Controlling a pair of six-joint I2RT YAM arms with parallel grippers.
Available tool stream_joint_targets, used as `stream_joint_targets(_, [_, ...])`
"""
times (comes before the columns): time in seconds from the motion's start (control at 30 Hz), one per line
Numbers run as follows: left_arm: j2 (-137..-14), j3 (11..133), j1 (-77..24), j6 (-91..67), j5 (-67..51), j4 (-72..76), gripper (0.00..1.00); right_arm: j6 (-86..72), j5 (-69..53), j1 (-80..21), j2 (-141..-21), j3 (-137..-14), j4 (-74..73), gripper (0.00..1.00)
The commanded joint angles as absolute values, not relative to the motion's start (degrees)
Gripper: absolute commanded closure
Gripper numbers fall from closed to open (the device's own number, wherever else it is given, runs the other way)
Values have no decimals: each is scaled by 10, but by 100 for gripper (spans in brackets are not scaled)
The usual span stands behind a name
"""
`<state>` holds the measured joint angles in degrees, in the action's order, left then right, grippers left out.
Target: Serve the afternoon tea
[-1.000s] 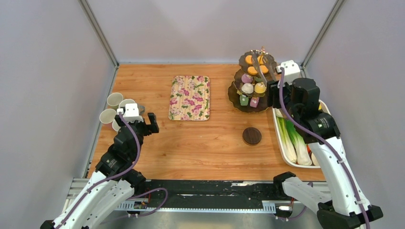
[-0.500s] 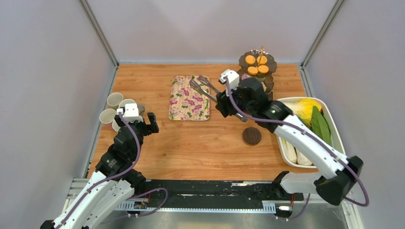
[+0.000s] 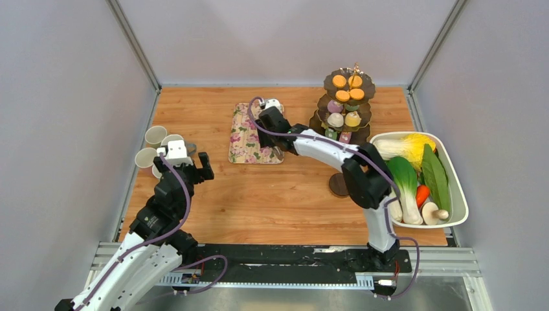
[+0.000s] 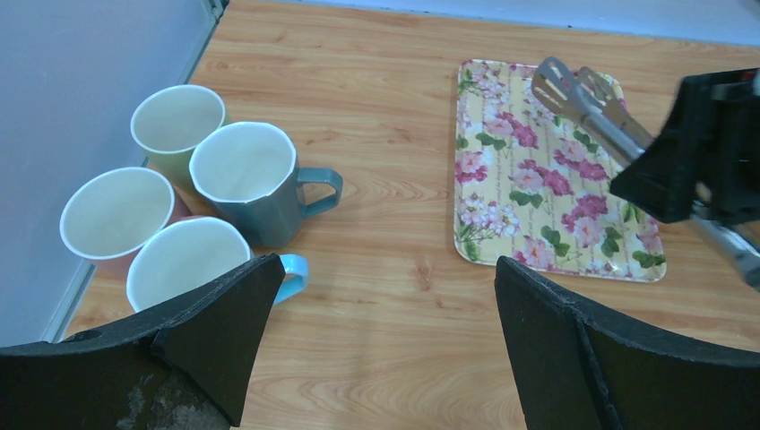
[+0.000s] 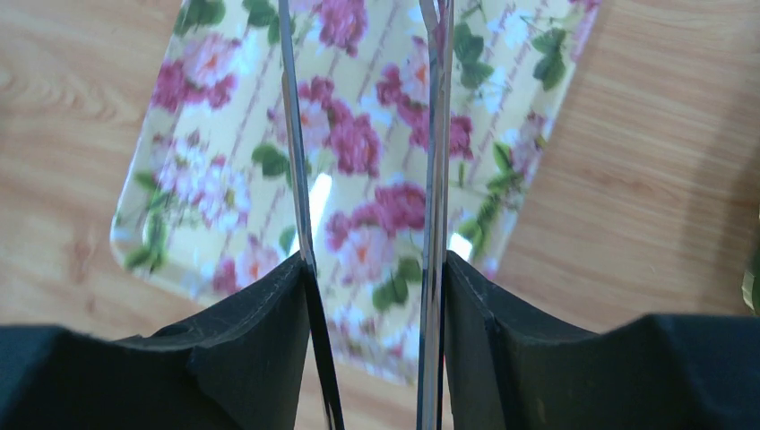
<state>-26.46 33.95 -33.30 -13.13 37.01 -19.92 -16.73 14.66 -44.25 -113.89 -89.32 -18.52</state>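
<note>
The dark three-tier stand (image 3: 313, 125) with a gold rod stands at the back right, holding orange cakes (image 3: 347, 87) on top and purple, white, yellow and green ones below. Several pastel mugs (image 3: 158, 145) cluster at the left edge and also show in the left wrist view (image 4: 242, 166). A dark coaster (image 3: 336, 186) lies partly behind my right arm. My right gripper (image 5: 372, 269) is shut on metal tongs (image 5: 436, 134) and holds them over the floral tray (image 3: 245, 139); the tongs (image 4: 587, 103) also show in the left wrist view. My left gripper (image 4: 385, 269) is open and empty beside the mugs.
A white tub (image 3: 461, 201) of vegetables sits at the right edge. The floral tray (image 4: 502, 170) lies mid-table at the back. Grey walls close in the left, back and right sides.
My right arm has swung left from the tiered stand, carrying the tongs across to above the floral tray. The left arm has not moved.
</note>
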Motion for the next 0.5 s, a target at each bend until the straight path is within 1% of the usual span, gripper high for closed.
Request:
stream_joint_targets(0.0, [-269, 338, -333, -131, 385, -192, 0, -241, 207, -448, -1223, -997, -140, 46])
stream_joint_targets(0.13, [-274, 338, -333, -131, 386, -192, 0, -261, 240, -448, -1304, -1069, -140, 46])
stream_joint_targets(0.33, [-277, 337, -333, -131, 387, -194, 0, -267, 245, -448, -1399, -1153, -140, 45])
stream_joint_targets(0.47, [-275, 337, -333, -131, 390, -194, 0, -262, 248, -439, -1435, -1197, -140, 40])
